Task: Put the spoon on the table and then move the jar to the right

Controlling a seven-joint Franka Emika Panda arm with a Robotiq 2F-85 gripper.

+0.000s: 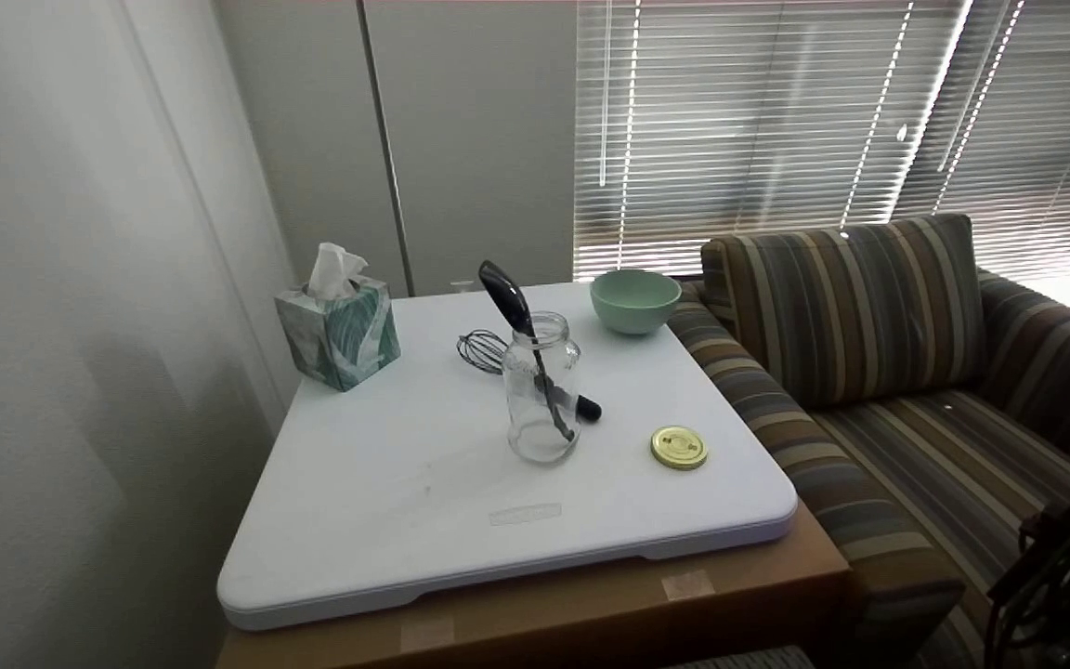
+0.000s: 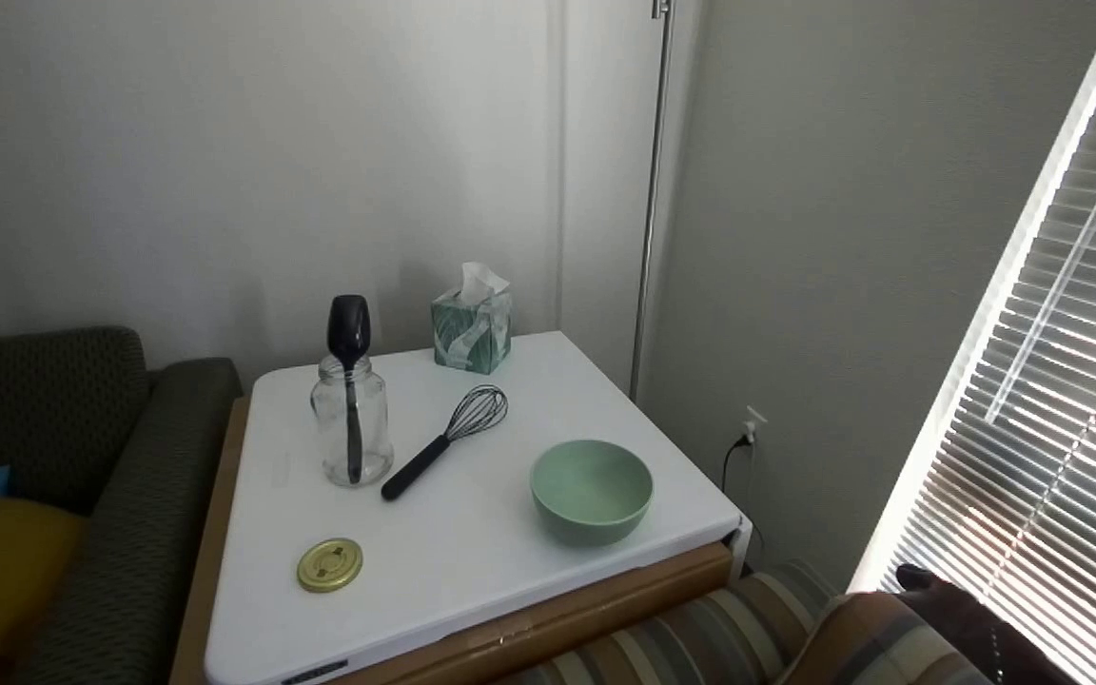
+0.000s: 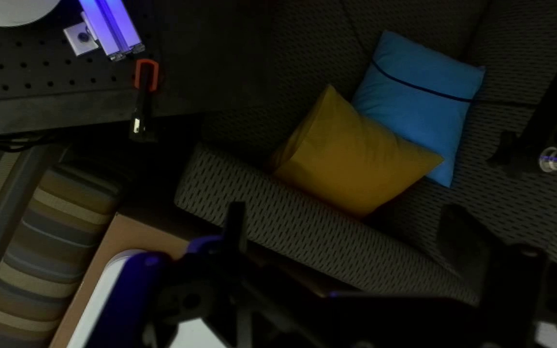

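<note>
Striped armchair (image 1: 841,325) beside the white desk (image 1: 386,492). In the wrist view my gripper (image 3: 346,224) is spread wide. Tissue box (image 1: 340,339) on the desk, green bowl (image 2: 591,531) near a corner. From out here I see the clear jar (image 2: 374,419) standing upright on the desk, whisk (image 2: 426,459) lying just beside it. Black spoon (image 1: 522,318) leans inside the jar, handle down (oval end pokes out above the rim). Gold lid (image 2: 330,565) lies flat nearby.

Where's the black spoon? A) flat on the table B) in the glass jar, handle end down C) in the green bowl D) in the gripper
B: in both exterior views the spoon stands head up, its handle running down inside the clear jar.
</note>
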